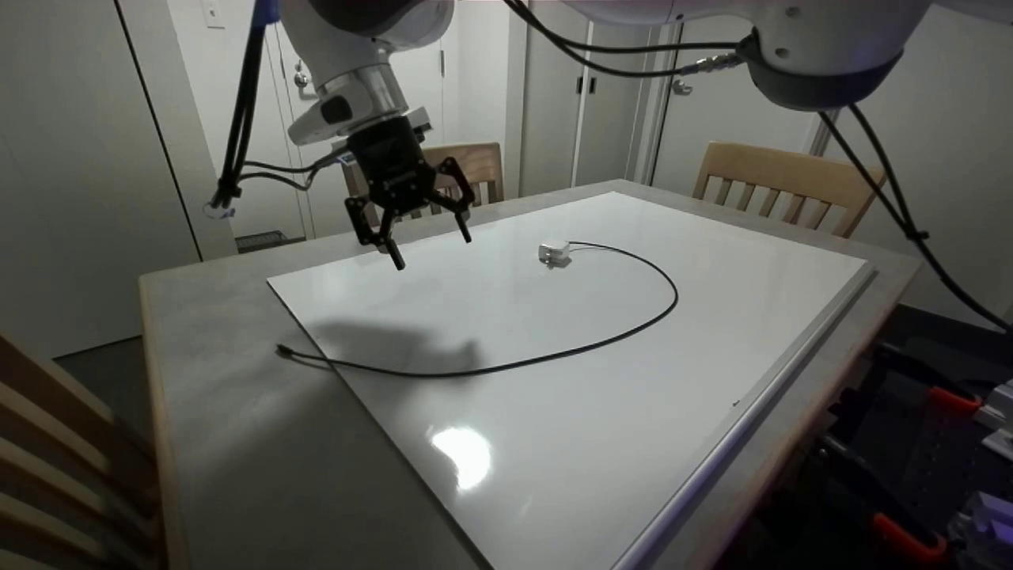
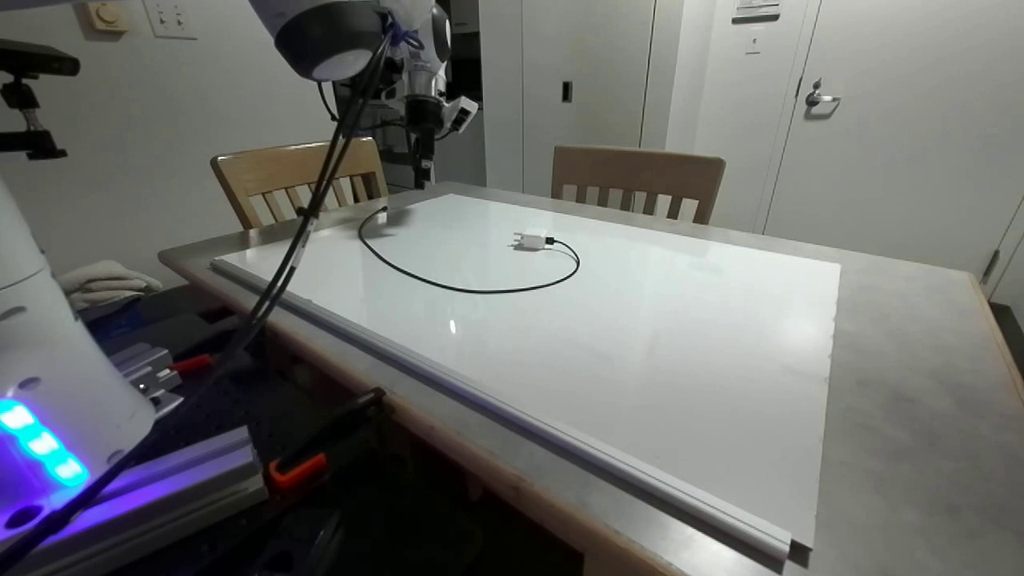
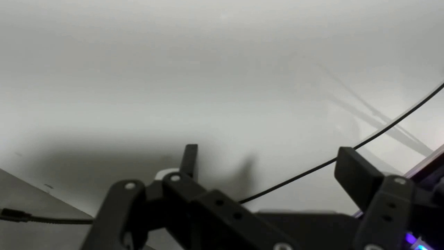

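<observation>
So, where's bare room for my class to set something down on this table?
Bare: whiteboard between the black cable, the pale rail and the edge farthest from the open claw; also the grey tabletop beyond. Crowded: around the white plug, along the cable's curve, and near its loose end, where the claw hangs.

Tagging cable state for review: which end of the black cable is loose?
The loose end lies past the edge of the white board, over grey tabletop; the opposite end joins the white charger.
</observation>
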You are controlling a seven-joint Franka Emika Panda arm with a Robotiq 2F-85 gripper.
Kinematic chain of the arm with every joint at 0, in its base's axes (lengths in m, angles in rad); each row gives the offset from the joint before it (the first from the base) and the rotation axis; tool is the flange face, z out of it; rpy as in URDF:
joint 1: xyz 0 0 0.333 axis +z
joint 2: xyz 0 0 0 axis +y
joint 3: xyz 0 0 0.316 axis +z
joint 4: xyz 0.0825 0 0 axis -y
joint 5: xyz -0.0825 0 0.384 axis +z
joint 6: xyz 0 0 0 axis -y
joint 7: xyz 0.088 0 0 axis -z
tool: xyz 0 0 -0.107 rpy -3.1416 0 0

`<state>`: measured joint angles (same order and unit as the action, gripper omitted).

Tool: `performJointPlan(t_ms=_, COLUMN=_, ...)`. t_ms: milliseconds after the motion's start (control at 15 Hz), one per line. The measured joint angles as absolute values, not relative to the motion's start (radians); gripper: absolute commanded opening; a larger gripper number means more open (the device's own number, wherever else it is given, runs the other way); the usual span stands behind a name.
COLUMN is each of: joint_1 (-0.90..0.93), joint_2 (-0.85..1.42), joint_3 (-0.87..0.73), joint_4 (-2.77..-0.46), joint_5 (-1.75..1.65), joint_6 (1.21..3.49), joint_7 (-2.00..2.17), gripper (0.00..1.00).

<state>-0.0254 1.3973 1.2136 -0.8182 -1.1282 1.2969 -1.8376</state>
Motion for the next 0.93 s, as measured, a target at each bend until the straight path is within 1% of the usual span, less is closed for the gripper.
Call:
performJointPlan(t_ms=267, joint_1=-0.039, joint_2=1.397, joint_3=1.186, joint_4=-0.818, joint_5=-1.136, joint_6=1.294, joint_7=-1.697, gripper=1.00)
performJointPlan(t_ms=533, joint_1=-0.090, joint_2=1.396, joint_3=1.176, joint_4=-0.845, joint_5=-1.159, joint_6=1.298, joint_7=-1.559, gripper=1.00)
performJointPlan(t_ms=933, joint_1=-0.234, joint_2=1.379, joint_3=1.184, joint_4=-1.004, joint_5=-1.160, joint_6=1.299, joint_7=-1.378, gripper=1.00)
